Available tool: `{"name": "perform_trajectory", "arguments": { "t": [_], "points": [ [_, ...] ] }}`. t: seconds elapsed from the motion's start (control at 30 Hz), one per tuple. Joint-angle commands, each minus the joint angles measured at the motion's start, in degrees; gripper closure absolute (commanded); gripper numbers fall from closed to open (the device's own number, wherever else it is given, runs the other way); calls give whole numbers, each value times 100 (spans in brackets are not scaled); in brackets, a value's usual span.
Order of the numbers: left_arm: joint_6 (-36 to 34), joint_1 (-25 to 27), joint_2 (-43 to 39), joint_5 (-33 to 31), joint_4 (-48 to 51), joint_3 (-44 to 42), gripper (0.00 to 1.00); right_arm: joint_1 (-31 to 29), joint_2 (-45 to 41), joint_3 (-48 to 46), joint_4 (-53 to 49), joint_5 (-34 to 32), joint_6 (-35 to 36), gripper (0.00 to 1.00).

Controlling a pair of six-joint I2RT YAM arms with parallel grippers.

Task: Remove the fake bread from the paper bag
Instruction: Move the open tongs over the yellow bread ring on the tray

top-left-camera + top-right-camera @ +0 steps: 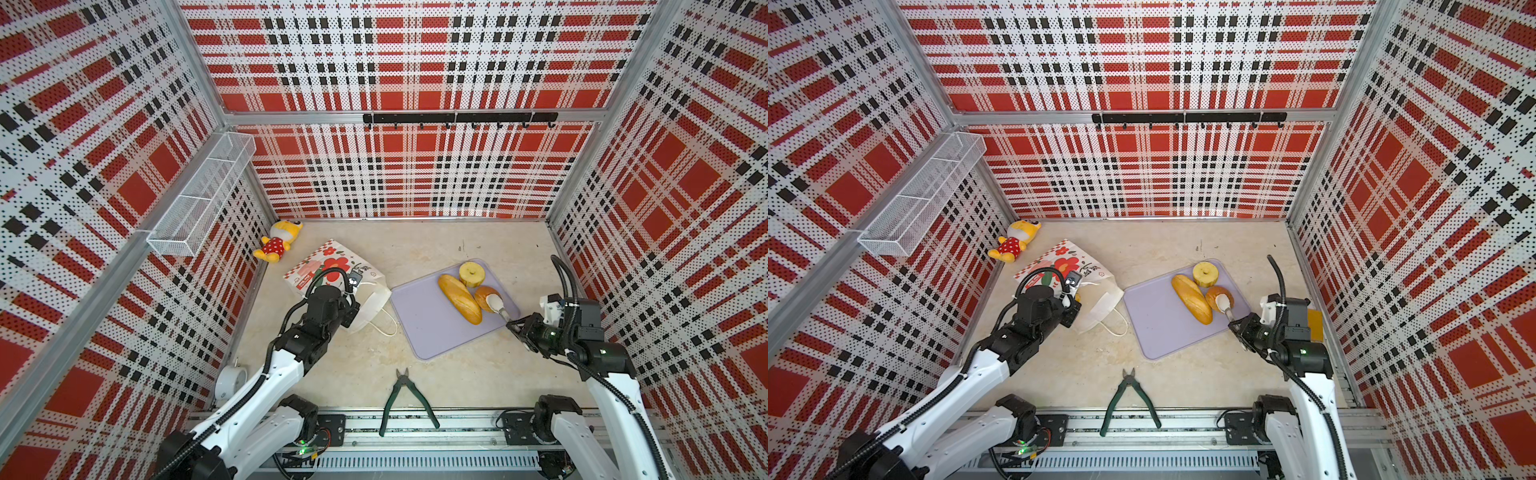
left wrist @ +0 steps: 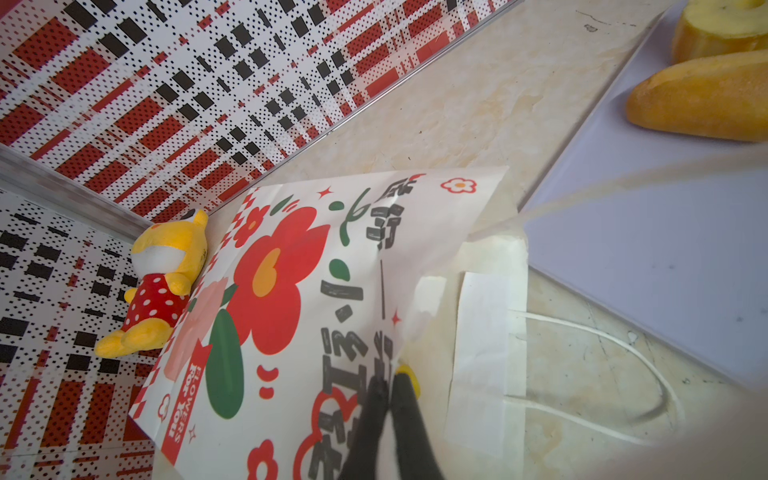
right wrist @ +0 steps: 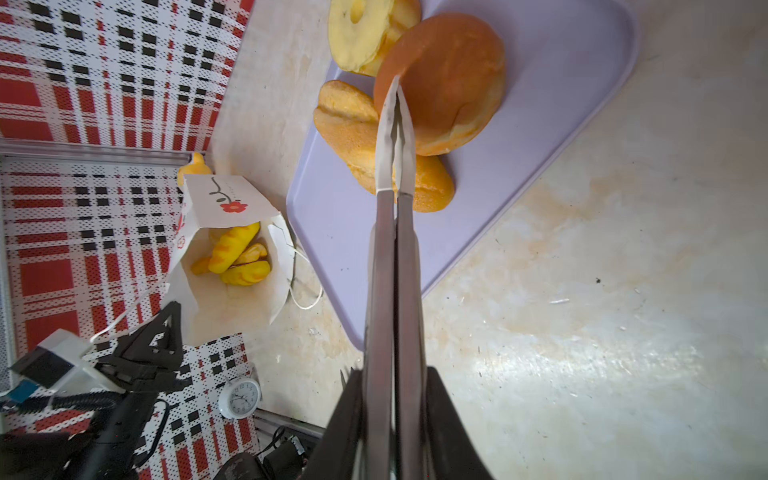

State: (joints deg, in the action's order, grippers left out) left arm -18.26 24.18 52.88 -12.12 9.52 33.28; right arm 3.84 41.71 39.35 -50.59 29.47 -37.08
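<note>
While left fingers (image 2: 405,415) are pinching the bag (image 2: 291,270) open, right fingers (image 3: 347,424) are squeezing tongs (image 3: 392,249) shut. Those should be parting before reaching its bread (image 3: 235,249).

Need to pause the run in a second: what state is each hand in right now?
Left hand: closed, pinching the paper bag at its rim.
Right hand: closed on the metal tongs.

flowered paper bag (image 1: 328,259) lies tipped; three breads (image 1: 459,298) outside.
</note>
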Motion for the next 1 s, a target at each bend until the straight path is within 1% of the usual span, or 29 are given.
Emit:
{"name": "perform_trajectory", "arguments": {
  "t": [0.0, 0.1, 0.23, 0.3, 0.4, 0.47, 0.63, 0.73, 0.87, 0.97],
  "points": [
    [40, 11, 14, 85, -38, 127, 100, -16, 266, -42, 225, -176, 488, 100],
    [42, 14, -6, 81, -25, 127, 100, -14, 511, 31, 195, -419, 736, 100],
    [15, 14, -19, 94, -3, 118, 100, -14, 795, 404, -33, -771, 1062, 100],
    [8, 16, -8, 98, -3, 109, 100, -14, 884, 586, -66, -692, 1115, 99],
    [9, 16, 11, 96, -17, 109, 100, -14, 936, 885, -178, -329, 1349, 91],
    [16, 16, 35, 87, -30, 109, 100, -21, 970, 1146, -343, -226, 1403, 86],
    [40, 14, 80, 102, -91, 100, 100, -82, 1205, 1737, -504, -56, 1514, 77],
    [46, 25, 83, 105, -92, 91, 100, -307, 1568, 2099, -504, -40, 1671, 73],
    [32, 25, 56, 85, -82, 74, 100, -1043, 2306, 2886, -716, -673, 1998, 68],
    [32, 23, 38, 75, -73, 65, 100, -1489, 2885, 3498, -975, -1206, 2154, 65]
  ]
}}
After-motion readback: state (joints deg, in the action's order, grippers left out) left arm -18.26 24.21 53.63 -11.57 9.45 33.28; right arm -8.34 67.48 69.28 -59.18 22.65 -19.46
